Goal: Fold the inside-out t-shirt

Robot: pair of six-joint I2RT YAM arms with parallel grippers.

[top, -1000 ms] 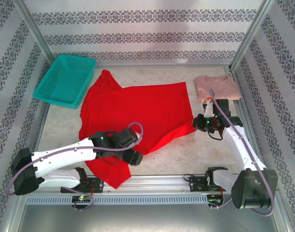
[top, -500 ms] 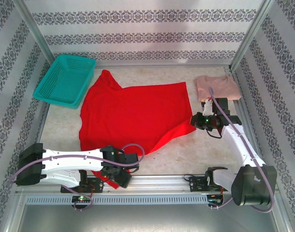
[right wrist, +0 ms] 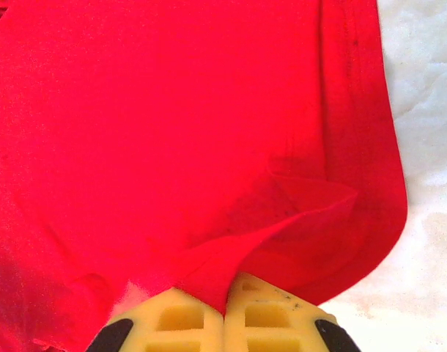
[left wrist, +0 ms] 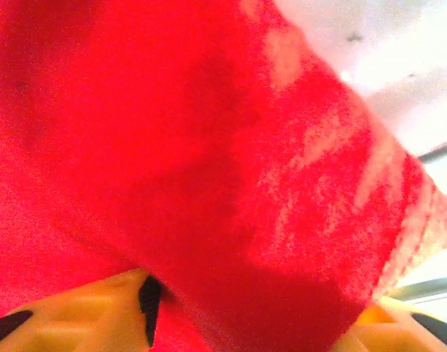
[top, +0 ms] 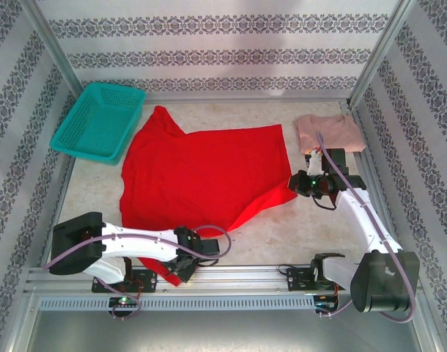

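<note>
The inside-out t-shirt (top: pixel 209 172) lies spread, bright red, across the middle of the table. Its near-left corner hangs toward the front rail, and my left gripper (top: pixel 181 268) sits low on that corner. In the left wrist view red cloth (left wrist: pixel 209 161) fills the space between the yellow fingers (left wrist: pixel 69 315); the left gripper (left wrist: pixel 249 312) stands open, jaws apart around the fabric. My right gripper (top: pixel 297 183) is at the shirt's right corner. Seen from the right wrist, the right gripper (right wrist: pixel 225 312) is shut on a raised fold of the shirt (right wrist: pixel 209 147).
A teal basket (top: pixel 99 121) stands at the back left, touching the shirt's sleeve. A folded pale pink shirt (top: pixel 327 132) lies at the back right, just behind the right wrist. The metal rail (top: pixel 238 275) runs along the near edge. Bare tabletop (top: pixel 282 235) shows at the front right.
The left arm swung toward the front and down from the shirt's front area to its near-left corner by the rail, and its jaws have narrowed around cloth. The right arm barely moved.
</note>
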